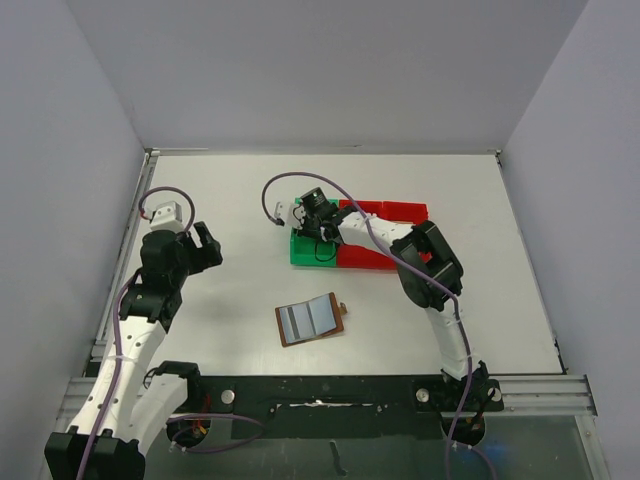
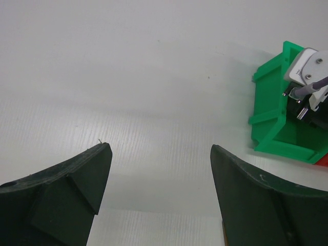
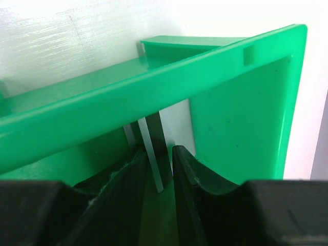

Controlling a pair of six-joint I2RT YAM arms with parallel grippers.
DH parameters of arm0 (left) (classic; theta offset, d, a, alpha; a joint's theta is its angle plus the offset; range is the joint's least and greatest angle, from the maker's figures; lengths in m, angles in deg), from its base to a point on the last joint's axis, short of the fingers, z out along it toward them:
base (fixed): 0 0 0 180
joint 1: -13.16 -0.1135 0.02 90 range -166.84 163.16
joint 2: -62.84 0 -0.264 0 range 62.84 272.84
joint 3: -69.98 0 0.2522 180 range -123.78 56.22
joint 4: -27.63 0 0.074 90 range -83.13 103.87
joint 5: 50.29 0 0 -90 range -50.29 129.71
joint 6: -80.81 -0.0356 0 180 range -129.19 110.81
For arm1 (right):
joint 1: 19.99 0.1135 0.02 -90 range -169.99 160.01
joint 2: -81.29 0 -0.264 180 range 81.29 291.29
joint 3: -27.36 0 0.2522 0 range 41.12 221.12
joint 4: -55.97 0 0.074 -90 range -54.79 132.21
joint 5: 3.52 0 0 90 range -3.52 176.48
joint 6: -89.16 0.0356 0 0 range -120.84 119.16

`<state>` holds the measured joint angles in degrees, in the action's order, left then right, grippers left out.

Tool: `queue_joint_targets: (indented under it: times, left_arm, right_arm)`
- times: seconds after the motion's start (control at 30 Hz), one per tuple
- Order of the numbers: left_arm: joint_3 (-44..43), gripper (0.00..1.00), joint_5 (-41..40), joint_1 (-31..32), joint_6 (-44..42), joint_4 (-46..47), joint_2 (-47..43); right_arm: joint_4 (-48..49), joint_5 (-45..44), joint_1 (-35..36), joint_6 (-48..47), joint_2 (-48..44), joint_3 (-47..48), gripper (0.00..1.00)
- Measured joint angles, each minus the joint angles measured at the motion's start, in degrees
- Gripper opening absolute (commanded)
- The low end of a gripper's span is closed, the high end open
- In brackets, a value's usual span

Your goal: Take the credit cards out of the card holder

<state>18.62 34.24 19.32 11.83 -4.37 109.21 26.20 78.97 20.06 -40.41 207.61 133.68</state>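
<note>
The brown card holder (image 1: 310, 320) lies open on the table in front of the arms, grey-blue lining up and its little tab (image 1: 343, 307) at the right. I cannot tell whether any cards are in it. My right gripper (image 1: 318, 232) reaches down into the green tray (image 1: 300, 252). In the right wrist view a thin card (image 3: 152, 154), pale with a dark side, stands on edge between the jaws (image 3: 159, 151). The jaws are a narrow gap apart and the card leans toward the left finger. My left gripper (image 1: 205, 245) is open and empty (image 2: 160, 154) over bare table at the left.
Red trays (image 1: 385, 212) adjoin the green tray at the back middle. The green tray's wall (image 3: 154, 87) rises close in front of the right fingers, and the tray also shows in the left wrist view (image 2: 277, 128). Grey walls enclose the table.
</note>
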Motion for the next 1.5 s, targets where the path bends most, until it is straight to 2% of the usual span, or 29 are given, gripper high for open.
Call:
queue_joint_targets:
  times: [0.63, 1.1, 1.5]
  left_arm:
    - [0.0, 0.77, 1.4, 0.0, -0.6, 0.0, 0.7]
    - [0.0, 0.77, 2.1, 0.0, -0.7, 0.0, 1.5]
    - [0.0, 0.77, 2.8, 0.0, -0.7, 0.0, 2.4]
  right_arm:
    - [2.3, 3.1, -1.3, 5.5, -0.3, 0.0, 0.5]
    - [3.8, 8.0, -4.2, 13.2, -4.3, 0.0, 0.52]
    - [4.9, 9.3, -4.2, 16.1, -6.8, 0.0, 0.51]
